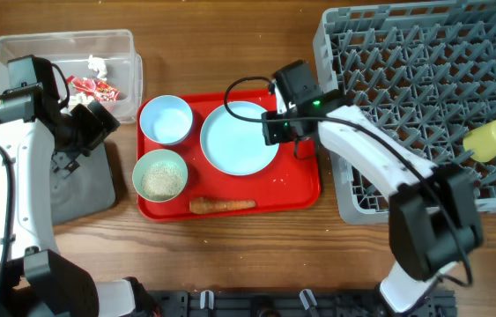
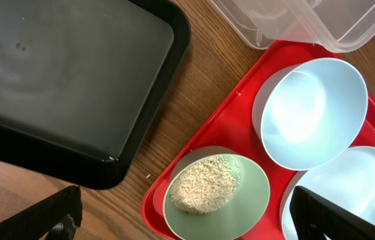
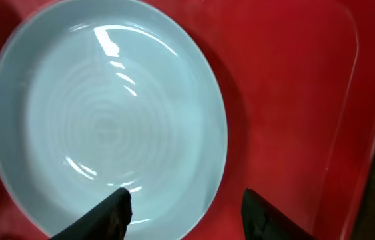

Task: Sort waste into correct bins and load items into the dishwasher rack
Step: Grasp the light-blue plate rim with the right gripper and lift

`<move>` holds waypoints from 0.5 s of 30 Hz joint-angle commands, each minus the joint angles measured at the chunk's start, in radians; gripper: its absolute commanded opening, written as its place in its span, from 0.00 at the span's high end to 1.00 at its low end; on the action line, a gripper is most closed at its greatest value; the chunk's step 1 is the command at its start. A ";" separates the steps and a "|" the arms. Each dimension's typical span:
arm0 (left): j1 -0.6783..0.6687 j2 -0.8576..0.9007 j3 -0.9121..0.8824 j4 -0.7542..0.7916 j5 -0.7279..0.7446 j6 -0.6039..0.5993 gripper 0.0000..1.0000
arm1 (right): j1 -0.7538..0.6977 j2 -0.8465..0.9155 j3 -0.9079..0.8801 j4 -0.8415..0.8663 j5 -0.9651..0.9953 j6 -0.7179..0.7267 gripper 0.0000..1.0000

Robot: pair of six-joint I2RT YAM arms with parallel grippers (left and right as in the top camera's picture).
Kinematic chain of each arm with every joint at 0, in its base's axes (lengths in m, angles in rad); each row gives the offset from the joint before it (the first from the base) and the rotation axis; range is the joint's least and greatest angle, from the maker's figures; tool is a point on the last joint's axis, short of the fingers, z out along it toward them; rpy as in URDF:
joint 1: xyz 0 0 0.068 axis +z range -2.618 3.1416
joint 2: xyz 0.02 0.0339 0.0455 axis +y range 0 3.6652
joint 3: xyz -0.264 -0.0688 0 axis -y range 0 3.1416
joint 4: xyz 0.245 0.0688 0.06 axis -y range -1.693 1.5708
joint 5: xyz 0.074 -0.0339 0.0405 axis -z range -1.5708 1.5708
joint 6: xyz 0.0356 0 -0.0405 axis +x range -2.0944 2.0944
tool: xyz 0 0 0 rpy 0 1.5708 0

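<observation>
Overhead: two bowls (image 1: 166, 119) (image 1: 160, 174), one plate (image 1: 239, 138), one carrot (image 1: 223, 205); left fingers (image 2: 54, 217) wide, right fingers (image 3: 110, 213) apart, empty.

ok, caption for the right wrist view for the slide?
Right gripper open over the rim of the pale-blue plate on the red tray.

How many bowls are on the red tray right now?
2: white-blue bowl at the red tray's far-left corner; pale-green bowl with rice just in front. None seems hidden.

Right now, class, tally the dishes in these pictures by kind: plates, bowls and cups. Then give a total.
Plates: 1, the pale-blue plate
Bowls: 2, the white-blue bowl and the pale-green bowl
Cups: 1, the yellow cup
Total: 4
</observation>
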 commanded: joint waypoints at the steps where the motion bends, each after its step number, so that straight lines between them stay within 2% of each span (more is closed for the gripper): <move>1: 0.002 -0.021 0.014 -0.001 0.013 -0.009 0.00 | 0.003 0.076 0.013 0.015 0.019 0.067 0.49; 6: 0.002 -0.021 0.014 0.000 0.013 -0.009 0.00 | 0.003 0.160 0.013 0.029 -0.007 0.085 0.62; 10: 0.002 -0.021 0.014 0.000 0.013 -0.009 0.00 | 0.003 0.170 0.014 0.039 -0.006 0.085 0.91; 11: 0.002 -0.021 0.014 0.000 0.013 -0.009 0.00 | 0.003 0.168 0.014 0.043 -0.003 0.085 0.96; 15: 0.002 -0.021 0.014 0.000 0.013 -0.009 0.00 | -0.017 0.126 0.014 0.056 0.021 0.084 0.96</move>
